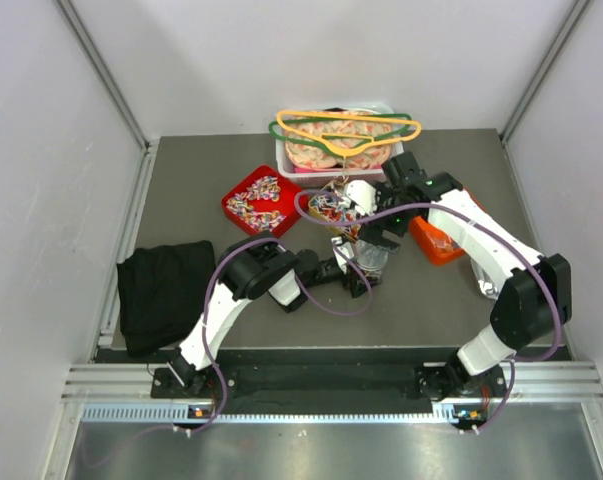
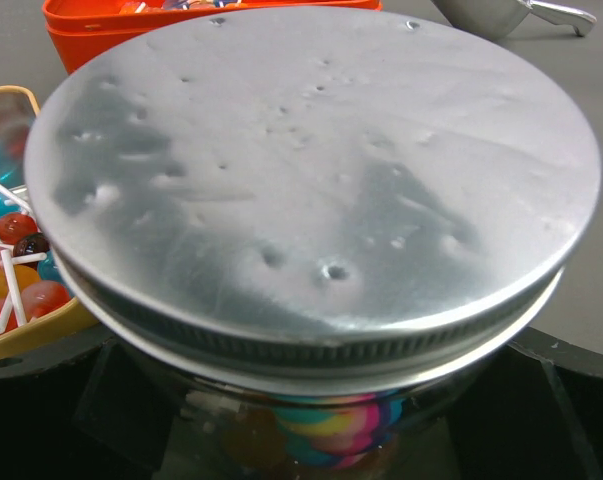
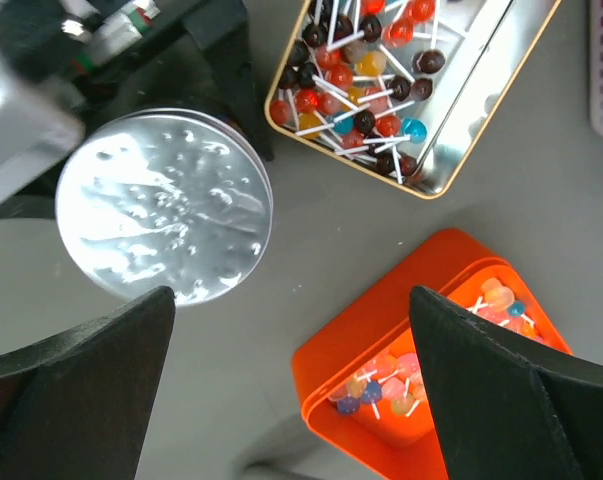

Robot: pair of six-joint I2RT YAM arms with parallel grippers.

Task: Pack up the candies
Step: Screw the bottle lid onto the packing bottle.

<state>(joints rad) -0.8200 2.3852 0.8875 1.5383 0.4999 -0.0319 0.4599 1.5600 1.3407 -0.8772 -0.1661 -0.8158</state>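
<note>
A glass jar with a dented metal lid (image 2: 311, 180) fills the left wrist view, and colourful candies (image 2: 331, 430) show through its glass. My left gripper (image 2: 311, 445) is open, the jar standing between its dark fingers (image 2: 41, 410); whether they touch the glass is hidden. My right gripper (image 3: 296, 400) hangs open above bare table between the jar lid (image 3: 161, 205) and an orange box (image 3: 381, 350) of lollipops. A gold tin (image 3: 461, 130) holds more lollipops. A red tray (image 1: 256, 200) carries wrapped candies.
A white basket (image 1: 284, 160) topped with coloured hangers stands at the back. A black cloth (image 1: 166, 285) lies at the left. A metal scoop (image 2: 511, 12) rests beyond the jar, right of the orange box (image 1: 436, 242). Grey walls close both sides.
</note>
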